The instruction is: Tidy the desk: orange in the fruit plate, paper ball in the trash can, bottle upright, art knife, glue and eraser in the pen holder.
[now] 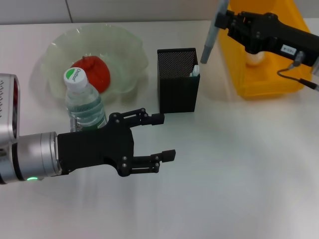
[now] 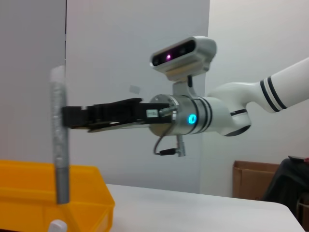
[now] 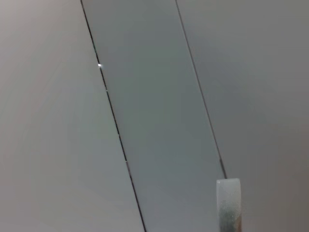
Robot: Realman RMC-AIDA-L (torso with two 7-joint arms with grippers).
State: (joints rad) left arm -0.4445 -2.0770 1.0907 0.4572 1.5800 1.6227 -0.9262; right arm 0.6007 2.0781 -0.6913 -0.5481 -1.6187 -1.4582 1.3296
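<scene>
— Where do we see the art knife [image 1: 208,40]?
— Clamped upright in the right end effector [image 1: 219,21], just above the pen holder [image 1: 178,79] (glue [image 1: 195,70] already inside).
— And our left end effector [image 1: 160,137]?
— Open, empty, beside the upright bottle [image 1: 83,102].

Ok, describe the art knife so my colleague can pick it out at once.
Start at the yellow trash can at the far right. Beside its near-left corner, the right gripper holds a slim grey rod upright above the black mesh pen holder: the art knife. It is grey, unlike the white-tipped stick inside the holder.
</scene>
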